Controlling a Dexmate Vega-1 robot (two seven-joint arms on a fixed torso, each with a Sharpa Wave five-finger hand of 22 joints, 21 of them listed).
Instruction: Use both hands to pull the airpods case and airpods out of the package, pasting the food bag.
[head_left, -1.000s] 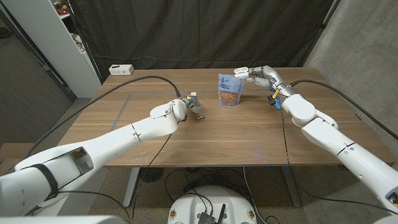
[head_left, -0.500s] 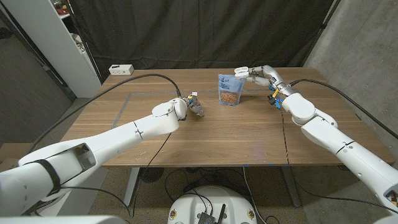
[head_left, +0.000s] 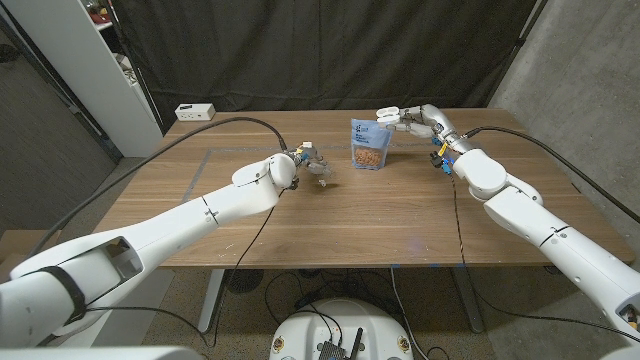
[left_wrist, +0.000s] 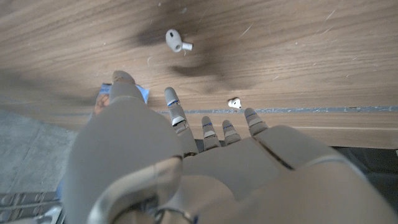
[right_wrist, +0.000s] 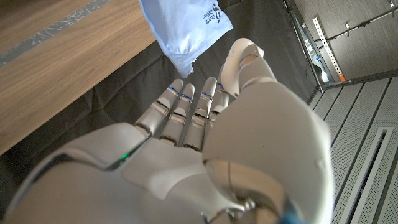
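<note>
Wooden table (head_left: 380, 220) was the base for everything. Closest to the robot's side of the food bag (head_left: 368, 144), the left hand (head_left: 312, 166) hung over the wood just left of it, fingers loosely spread and holding nothing. Two white airpods (left_wrist: 175, 41) (left_wrist: 234, 103) lay loose on the table beyond its fingertips, apart from each other. The blue food bag stood upright mid-table. Right beside its top edge, the right hand (head_left: 412, 119) pinched a small white airpods case (head_left: 388, 113).
</note>
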